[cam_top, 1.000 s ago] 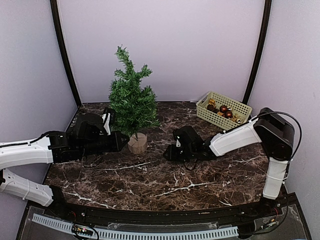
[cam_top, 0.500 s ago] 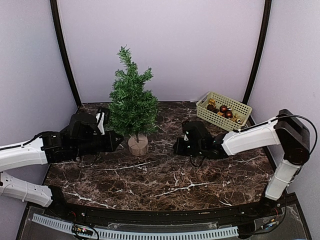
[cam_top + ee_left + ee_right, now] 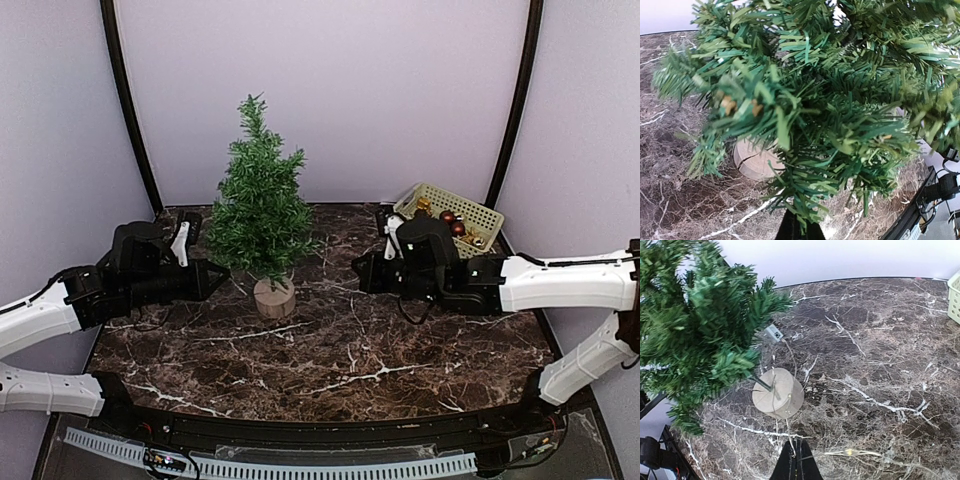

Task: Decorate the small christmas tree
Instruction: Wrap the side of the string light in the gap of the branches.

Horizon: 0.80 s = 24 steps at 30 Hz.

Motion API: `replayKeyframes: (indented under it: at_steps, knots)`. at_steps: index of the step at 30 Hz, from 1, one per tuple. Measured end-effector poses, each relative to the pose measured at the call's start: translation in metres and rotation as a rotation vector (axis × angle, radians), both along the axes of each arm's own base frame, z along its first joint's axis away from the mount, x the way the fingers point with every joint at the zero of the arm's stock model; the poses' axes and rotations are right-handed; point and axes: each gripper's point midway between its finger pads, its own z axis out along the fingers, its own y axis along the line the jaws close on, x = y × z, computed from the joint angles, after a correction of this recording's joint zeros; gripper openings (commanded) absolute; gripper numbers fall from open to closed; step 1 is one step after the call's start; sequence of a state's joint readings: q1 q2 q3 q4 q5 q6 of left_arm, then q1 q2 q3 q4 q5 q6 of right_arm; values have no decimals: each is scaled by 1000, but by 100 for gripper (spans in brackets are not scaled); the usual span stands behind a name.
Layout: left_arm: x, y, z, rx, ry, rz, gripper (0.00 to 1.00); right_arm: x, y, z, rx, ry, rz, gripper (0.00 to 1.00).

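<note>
The small christmas tree (image 3: 262, 205) stands left of centre on its round wooden stump base (image 3: 273, 297). My left gripper (image 3: 218, 274) reaches it from the left. In the left wrist view its jaws (image 3: 800, 228) are shut on a low branch (image 3: 805, 195), with the base (image 3: 754, 159) behind. My right gripper (image 3: 366, 272) hovers right of the tree. In the right wrist view it (image 3: 796, 457) is shut on a thin light-string wire (image 3: 788, 434). The wire runs over the base (image 3: 777, 392) and trails right with a small bulb (image 3: 849, 452).
A pale yellow-green basket (image 3: 480, 218) with red and gold baubles (image 3: 447, 217) stands at the back right, just behind my right arm; its edge shows in the right wrist view (image 3: 955, 295). A small grey box (image 3: 773, 332) lies on the marble beside the tree.
My right gripper has risen and moved back and right, towards the basket, with the wire in it. My left gripper has drawn back to the left. The tree has shifted slightly.
</note>
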State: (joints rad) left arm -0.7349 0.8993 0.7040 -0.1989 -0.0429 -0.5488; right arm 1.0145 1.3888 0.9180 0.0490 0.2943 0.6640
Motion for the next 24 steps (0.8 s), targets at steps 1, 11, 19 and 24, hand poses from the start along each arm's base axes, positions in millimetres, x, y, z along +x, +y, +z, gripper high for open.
replayKeyframes:
  at_steps: [1,11,19,24]
  knots:
    - [-1,-1,0,3,-2,-8,0,-4,1,2,-2,-5,7,0]
    - [-3,-4,-2,15,-2,-39,0,-26,1,25,3,-91,31,0]
    - [-4,-4,-10,23,10,-43,0,-13,0,43,-42,-186,-10,0]
    - [-5,-4,-11,24,12,-45,0,-13,6,60,-26,-224,17,0]
